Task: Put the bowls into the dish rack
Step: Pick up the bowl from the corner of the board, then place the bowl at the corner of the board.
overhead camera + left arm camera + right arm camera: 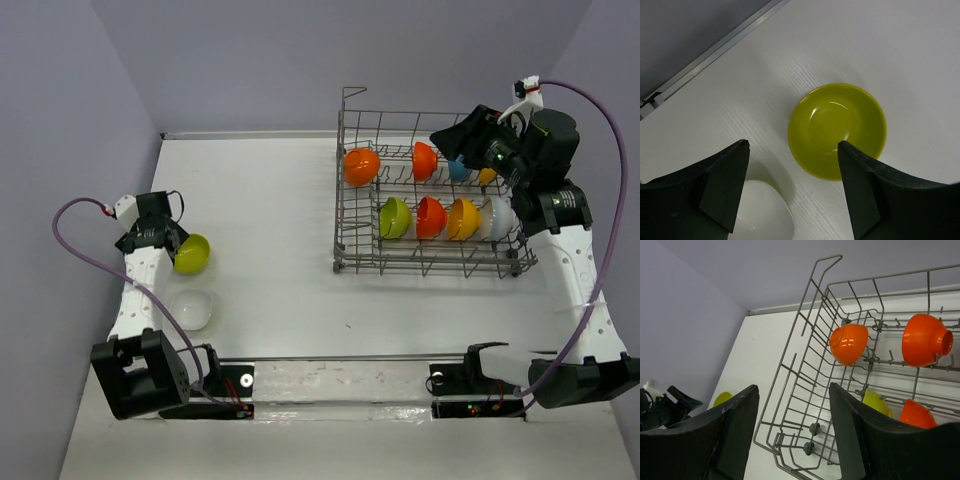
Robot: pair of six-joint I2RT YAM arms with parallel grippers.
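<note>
Lime-green glossy round bowl [192, 254] sits on the white worktop [270, 200] just beside my left gripper [172, 240], with a glossy white bowl [191, 309] near it. The grey wire dish rack [420, 266] holds two rows of coloured bowls [431, 217]. My right gripper [465, 140] hangs over its far corner. Left wrist: jaws released, green bowl just beyond them. Right wrist: I see jaws spread on nothing, above the rack.

Lime bowl [836, 131] below L tool [793, 145]: glossy, smooth. White bowl [762, 212] nr it: glossy. Table [890, 50]: matt white, faint grain. Dish rack [805, 365] ahead of R tool [792, 386]: grey metal wire, dull.
</note>
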